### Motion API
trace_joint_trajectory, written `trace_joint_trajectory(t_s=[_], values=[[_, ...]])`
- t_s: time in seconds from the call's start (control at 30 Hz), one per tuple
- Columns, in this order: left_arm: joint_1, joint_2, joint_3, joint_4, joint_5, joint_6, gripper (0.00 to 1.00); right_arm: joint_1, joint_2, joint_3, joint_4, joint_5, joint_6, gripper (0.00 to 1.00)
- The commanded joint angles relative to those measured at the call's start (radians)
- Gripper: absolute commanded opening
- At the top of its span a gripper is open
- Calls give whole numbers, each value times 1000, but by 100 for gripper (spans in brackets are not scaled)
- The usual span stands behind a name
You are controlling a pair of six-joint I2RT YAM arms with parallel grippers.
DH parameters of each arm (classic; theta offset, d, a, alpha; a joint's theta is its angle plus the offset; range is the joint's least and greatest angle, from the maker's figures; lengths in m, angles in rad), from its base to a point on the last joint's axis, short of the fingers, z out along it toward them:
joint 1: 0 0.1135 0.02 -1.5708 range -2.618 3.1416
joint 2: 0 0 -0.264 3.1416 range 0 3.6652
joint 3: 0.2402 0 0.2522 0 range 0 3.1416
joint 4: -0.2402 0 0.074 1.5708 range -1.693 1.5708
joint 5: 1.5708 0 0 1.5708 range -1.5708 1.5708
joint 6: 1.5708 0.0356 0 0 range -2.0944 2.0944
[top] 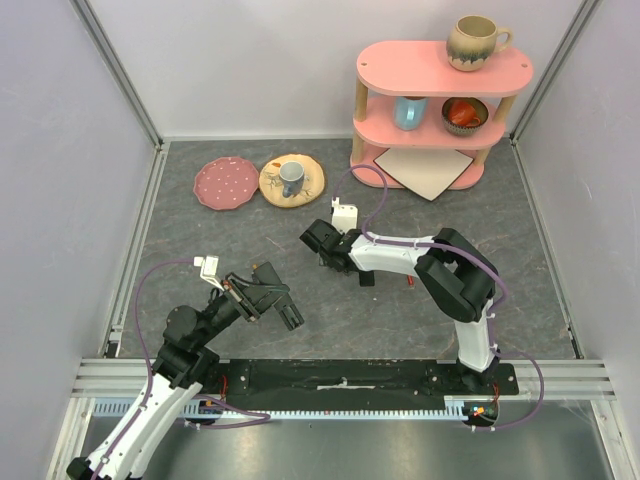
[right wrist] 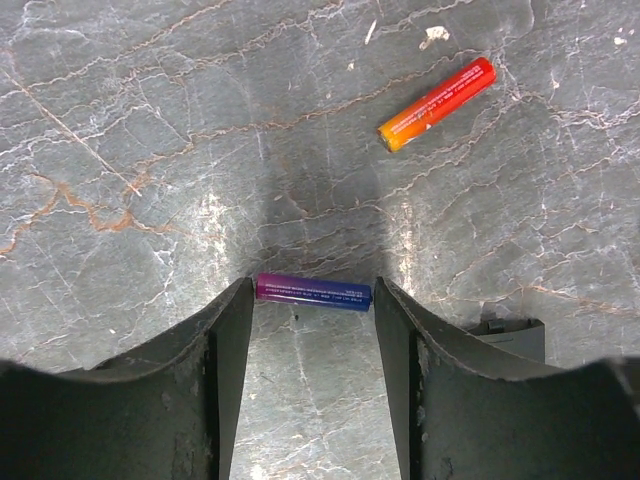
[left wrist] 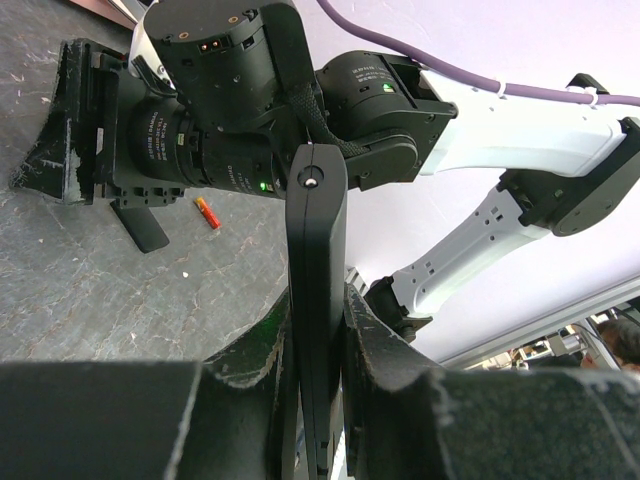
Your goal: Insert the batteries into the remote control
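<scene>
**Remote clamped on the left, right fingers bracket a blue battery**

Over on the left arm, the left gripper (left wrist: 318, 335) has the remote control (left wrist: 316, 250) clenched between its two fingers, no doubt about it. The slim black bar stands edge-on in the grip. It runs straight out past the fingertips, with a small screw showing near its far end. Both pads press against its flat sides.

Now to the right gripper (right wrist: 314, 300), pointing down at the marbled grey table (right wrist: 150, 120). A blue-and-purple battery (right wrist: 313, 292) lies flat on the surface right between the fingertips, crosswise to them. Its purple end is at the left finger (right wrist: 225, 340) and its blue end at the right finger (right wrist: 400, 340). It spans the gap almost exactly. Whether the tips are truly pinching it or standing just off its ends, I cannot tell from here.

Beyond the fingertips, ahead and off to the right, an orange-and-red battery (right wrist: 437, 104) lies at a slant on the table, well apart from the first. Just outside the right finger, a small dark flat piece (right wrist: 505, 335) sits on the surface, partly hidden behind that finger.
</scene>
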Motion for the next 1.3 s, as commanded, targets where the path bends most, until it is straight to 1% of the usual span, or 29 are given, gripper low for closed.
trace_joint_trajectory(t_s=[0.0, 0.03, 0.3, 0.37, 0.43, 0.47, 0.53, 0.57, 0.6, 0.63, 0.67, 0.73, 0.8, 0.87, 0.9, 0.97, 1.0, 1.07, 1.17, 1.27], values=[[4, -75, -87, 18, -5, -24, 2, 6, 7, 0, 19, -4, 9, 57], [4, -75, -89, 18, -4, -24, 2, 5, 5, -8, 21, -5, 9, 54], [4, -75, -90, 18, -2, -26, 2, 3, -41, -49, 47, -7, -20, 45], [4, -75, -84, 15, -2, -24, 2, 6, -105, -75, 63, 4, -72, 45], [4, -75, -74, 4, -2, -20, 2, 6, -157, -101, 79, 6, -161, 46], [4, -77, -69, 1, -4, -12, 2, 6, -204, -105, 80, 10, -272, 46], [4, -77, -58, -10, -4, -3, 2, 5, -251, -111, 82, 4, -406, 46], [4, -77, -57, -13, -2, -1, 2, 2, -287, -111, 83, -10, -569, 46], [4, -77, -57, -14, -1, 0, 2, 0, -303, -106, 85, -28, -645, 47], [4, -77, -58, -11, -1, -1, 2, -3, -317, -102, 87, -133, -737, 47], [4, -77, -63, -11, 1, -1, 2, -8, -337, -97, 85, -195, -881, 47], [4, -77, -72, -7, 4, -4, 2, -8, -341, -68, 35, -319, -994, 43], [4, -78, -74, -2, 9, -6, 2, -8, -331, -37, -8, -359, -1144, 38], [4, -78, -72, -1, 13, -8, 2, -8, -314, -46, -16, -373, -1219, 37], [4, -78, -72, 1, 15, -9, 2, -8, -312, -80, 0, -381, -1271, 35], [4, -77, -70, 6, 18, -9, 2, -9, -303, -120, 76, -401, -1313, 30], [4, -78, -64, 7, 19, -6, 2, -9, -295, -141, 88, -419, -1338, 25], [4, -77, -60, 4, 22, -1, 2, -8, -265, -146, 97, -468, -1349, 23], [4, -77, -55, 7, 19, 2, 2, -8, -226, -132, 82, -534, -1347, 25], [4, -78, -57, 12, 18, 0, 2, -9, -208, -135, 76, -556, -1338, 26]])
